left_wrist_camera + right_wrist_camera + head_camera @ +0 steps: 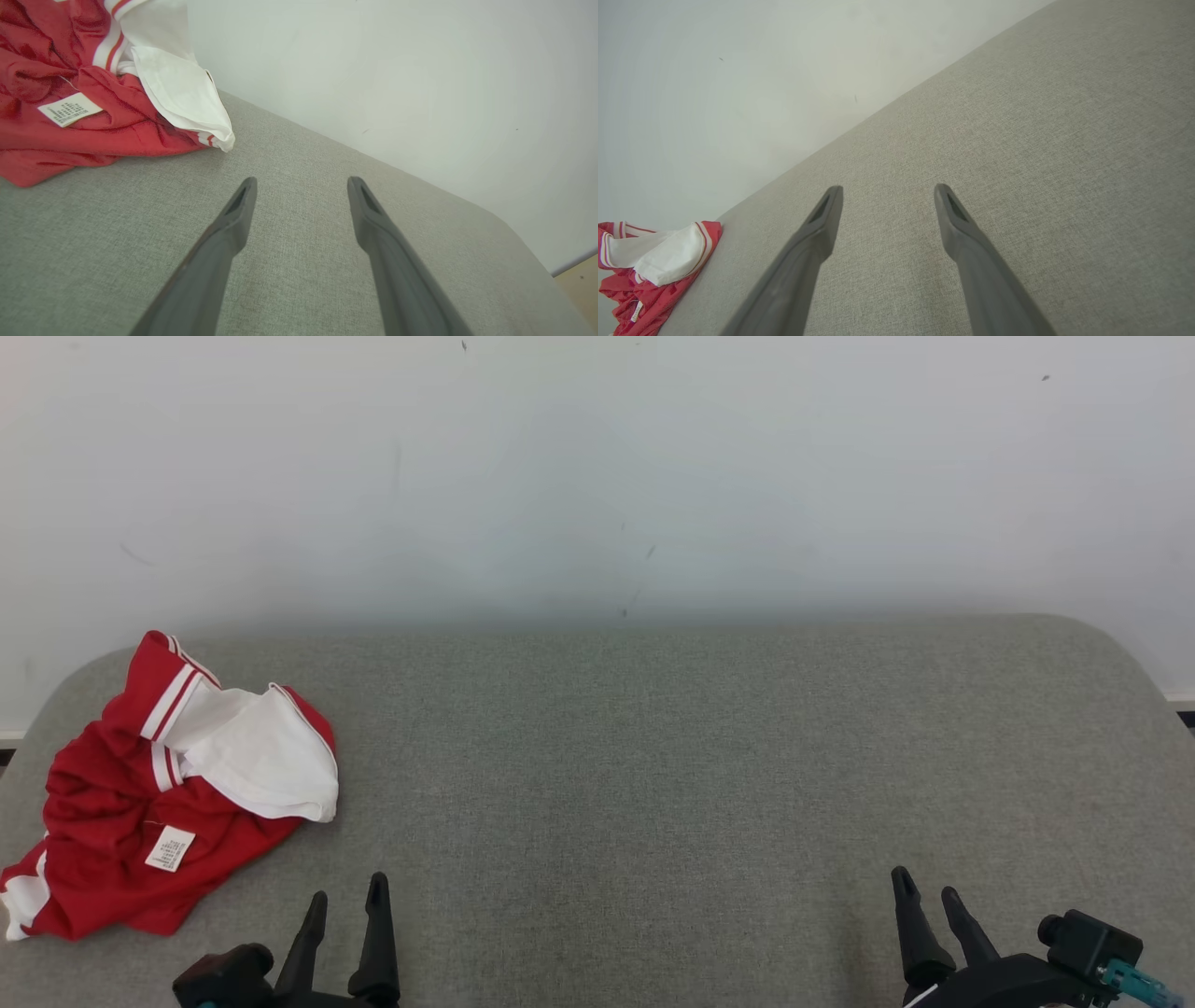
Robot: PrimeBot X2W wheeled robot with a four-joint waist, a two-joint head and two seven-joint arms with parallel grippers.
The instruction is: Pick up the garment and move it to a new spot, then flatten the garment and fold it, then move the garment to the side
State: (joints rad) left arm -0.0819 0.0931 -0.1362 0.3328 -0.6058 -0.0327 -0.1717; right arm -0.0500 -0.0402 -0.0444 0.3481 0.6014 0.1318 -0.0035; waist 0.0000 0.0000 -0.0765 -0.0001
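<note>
Garment (pixel 121 821): crumpled heap at the left end of the grey woven-fabric surface (pixel 653 756), which has rounded corners. Soft red cloth, white panel, red-white striped trim, heavy creases. The left wrist view cuts it off at the top and left. White care label (pixel 170 848) faces up, print too small to read. Left gripper (pixel 348 887) just beside the heap, right gripper (pixel 924 880) well apart. Both spread wide, holding nothing. Plain white wall (pixel 597 476) behind.
</note>
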